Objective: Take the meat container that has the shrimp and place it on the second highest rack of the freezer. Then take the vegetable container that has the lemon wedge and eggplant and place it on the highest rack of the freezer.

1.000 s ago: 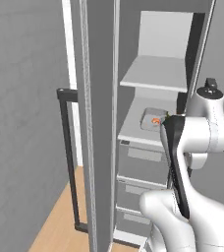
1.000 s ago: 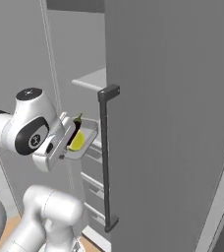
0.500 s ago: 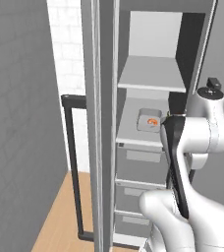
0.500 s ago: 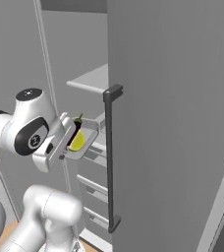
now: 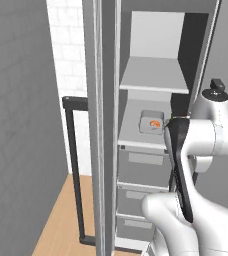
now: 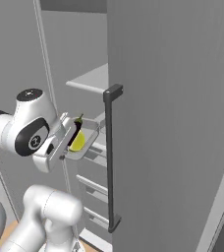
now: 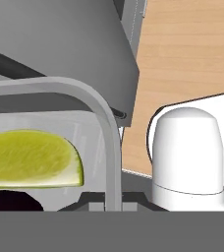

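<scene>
The meat container (image 5: 151,121), a clear tray with an orange shrimp in it, rests on the second highest rack (image 5: 134,137) of the open freezer. Above it is the bare highest rack (image 5: 153,75). The vegetable container (image 6: 83,140), holding a yellow lemon wedge (image 6: 77,141) and a dark eggplant (image 6: 78,123), hangs in the air beside the freezer door, tilted. My gripper (image 6: 69,147) is shut on its rim. In the hand view the lemon wedge (image 7: 30,160) lies behind the container's clear rim (image 7: 106,133), with the eggplant (image 7: 6,201) as a dark patch below.
The freezer door's edge (image 5: 105,125) with its dark handle (image 5: 74,170) stands to the left of the racks. A large grey door (image 6: 178,123) with a dark handle (image 6: 109,157) is close to the right of the held container. Grey drawers (image 5: 141,167) fill the freezer's lower part. Wood floor (image 5: 66,220) below.
Both base views have shifted, so the base has driven; more of the freezer's inside faces the left camera. The arm keeps its pose, and the vegetable container stays in the gripper.
</scene>
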Motion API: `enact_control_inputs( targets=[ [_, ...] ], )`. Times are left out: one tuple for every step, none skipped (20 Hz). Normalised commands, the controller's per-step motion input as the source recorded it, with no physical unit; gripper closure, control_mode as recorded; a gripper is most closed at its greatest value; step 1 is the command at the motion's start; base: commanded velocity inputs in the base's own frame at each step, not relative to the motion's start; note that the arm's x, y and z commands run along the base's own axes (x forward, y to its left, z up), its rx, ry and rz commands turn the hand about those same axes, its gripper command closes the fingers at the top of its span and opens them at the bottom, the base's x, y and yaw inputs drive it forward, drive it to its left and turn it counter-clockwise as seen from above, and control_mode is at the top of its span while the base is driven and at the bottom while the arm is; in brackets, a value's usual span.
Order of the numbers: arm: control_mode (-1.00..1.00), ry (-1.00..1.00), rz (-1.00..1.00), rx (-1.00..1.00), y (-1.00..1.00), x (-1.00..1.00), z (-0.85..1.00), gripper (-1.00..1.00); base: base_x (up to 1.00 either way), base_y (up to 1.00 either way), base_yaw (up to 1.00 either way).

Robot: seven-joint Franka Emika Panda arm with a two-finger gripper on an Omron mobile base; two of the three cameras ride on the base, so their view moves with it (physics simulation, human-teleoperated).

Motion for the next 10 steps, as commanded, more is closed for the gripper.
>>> enact_control_inputs(
  targets=[
    [1.0, 0.0, 0.0, 0.0, 0.0, 0.0, 0.0, 1.0, 0.64, 0.39, 0.05],
    [1.0, 0.0, 0.0, 0.0, 0.0, 0.0, 0.0, 1.0, 0.47, 0.44, 0.07],
    [1.0, 0.0, 0.0, 0.0, 0.0, 0.0, 0.0, 1.0, 0.38, 0.49, 0.06],
    [1.0, 0.0, 0.0, 0.0, 0.0, 0.0, 0.0, 1.0, 0.31, 0.53, 0.03],
    [1.0, 0.0, 0.0, 0.0, 0.0, 0.0, 0.0, 1.0, 0.24, 0.62, 0.0],
    [1.0, 0.0, 0.0, 0.0, 0.0, 0.0, 0.0, 1.0, 0.22, 0.61, 0.0],
    [1.0, 0.0, 0.0, 0.0, 0.0, 0.0, 0.0, 1.0, 0.15, 0.61, 0.01],
    [1.0, 0.0, 0.0, 0.0, 0.0, 0.0, 0.0, 1.0, 0.09, 0.64, 0.02],
    [1.0, 0.0, 0.0, 0.0, 0.0, 0.0, 0.0, 1.0, 0.11, 0.62, 0.01],
    [1.0, 0.0, 0.0, 0.0, 0.0, 0.0, 0.0, 1.0, 0.09, 0.66, 0.01]
  ],
)
